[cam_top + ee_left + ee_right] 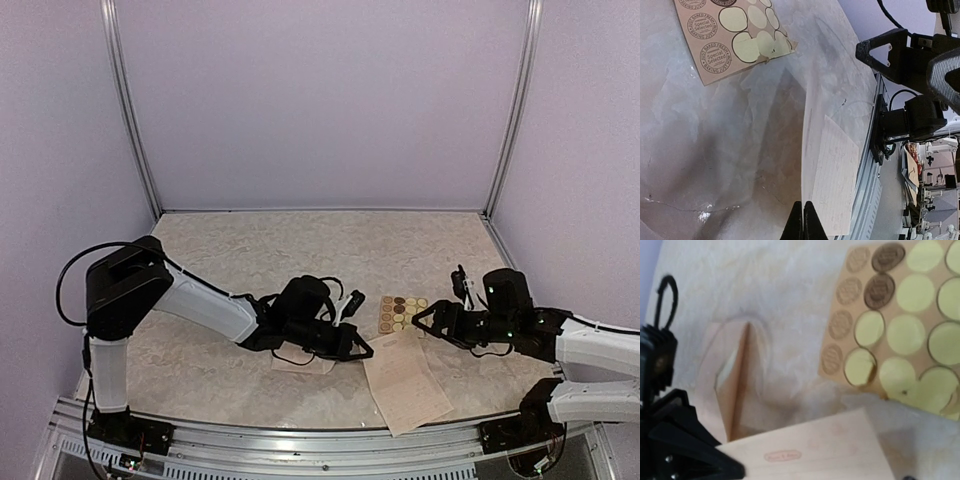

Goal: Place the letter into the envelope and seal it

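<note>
Starting at the left, the envelope (305,363) lies on the table (250,250), largely hidden under the left arm; its flap position is hard to make out. The left gripper (366,351) is fully closed at the left edge of the letter (405,385). Whether paper is pinched cannot be told. The letter's long axis runs from the sticker sheet (400,312) toward the near table edge, with the envelope just left of it. The left arm is nearer. The right gripper (424,320) stands wide and empty.
</note>
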Robot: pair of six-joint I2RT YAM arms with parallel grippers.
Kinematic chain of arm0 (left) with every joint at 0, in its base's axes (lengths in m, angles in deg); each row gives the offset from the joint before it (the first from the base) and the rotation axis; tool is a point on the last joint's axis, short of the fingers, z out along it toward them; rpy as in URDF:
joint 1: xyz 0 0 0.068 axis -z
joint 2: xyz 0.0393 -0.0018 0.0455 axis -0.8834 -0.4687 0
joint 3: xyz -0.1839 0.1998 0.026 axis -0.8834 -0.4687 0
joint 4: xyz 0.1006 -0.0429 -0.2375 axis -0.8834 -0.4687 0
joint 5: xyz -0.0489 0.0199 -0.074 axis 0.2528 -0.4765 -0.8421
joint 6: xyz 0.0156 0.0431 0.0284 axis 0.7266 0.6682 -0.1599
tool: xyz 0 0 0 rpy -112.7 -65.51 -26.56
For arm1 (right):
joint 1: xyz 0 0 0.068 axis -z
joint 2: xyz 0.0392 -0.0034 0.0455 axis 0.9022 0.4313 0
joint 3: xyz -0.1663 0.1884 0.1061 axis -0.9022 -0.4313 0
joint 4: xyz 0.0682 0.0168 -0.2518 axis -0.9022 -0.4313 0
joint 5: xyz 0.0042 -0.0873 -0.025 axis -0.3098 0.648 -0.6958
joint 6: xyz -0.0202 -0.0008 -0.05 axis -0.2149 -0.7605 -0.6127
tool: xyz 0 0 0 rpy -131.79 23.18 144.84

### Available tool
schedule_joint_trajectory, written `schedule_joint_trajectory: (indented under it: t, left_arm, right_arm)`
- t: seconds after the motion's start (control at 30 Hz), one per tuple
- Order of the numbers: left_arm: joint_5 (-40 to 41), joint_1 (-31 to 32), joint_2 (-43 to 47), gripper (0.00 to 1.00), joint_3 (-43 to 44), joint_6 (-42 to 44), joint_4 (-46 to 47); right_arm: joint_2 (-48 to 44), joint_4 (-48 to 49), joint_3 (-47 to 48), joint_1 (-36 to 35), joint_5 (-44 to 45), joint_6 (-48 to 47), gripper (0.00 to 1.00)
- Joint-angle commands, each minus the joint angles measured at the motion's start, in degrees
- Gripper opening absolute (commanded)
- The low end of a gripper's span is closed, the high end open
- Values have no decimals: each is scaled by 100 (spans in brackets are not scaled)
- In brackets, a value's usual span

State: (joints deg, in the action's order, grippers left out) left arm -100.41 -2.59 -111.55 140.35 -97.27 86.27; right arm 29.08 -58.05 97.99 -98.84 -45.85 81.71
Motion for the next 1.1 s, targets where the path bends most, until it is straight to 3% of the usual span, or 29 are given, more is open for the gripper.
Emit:
schedule_joint_trajectory:
  t: [0.0, 0.27, 0.57, 0.87, 1.07]
  left_arm:
    - [469, -60, 946, 0, -337, 240, 97]
    - [1560, -220, 2921, 0, -952, 449, 59]
    - [1656, -277, 4313, 0, -1318, 600, 665]
    - [1539, -267, 4853, 0, -1564, 534, 996]
    - [1352, -239, 4847, 0, -1675, 418, 1167]
  right_arm:
    - [-425, -96, 266, -42, 261, 134, 88]
    - [-813, 1018, 98, -46, -56, 486, 99]
    - [30, 3319, 20, -411, -1053, 805, 100]
    - [1079, 4595, 289, -835, -1300, 1029, 99]
    - [1333, 4856, 688, -989, -1365, 883, 96]
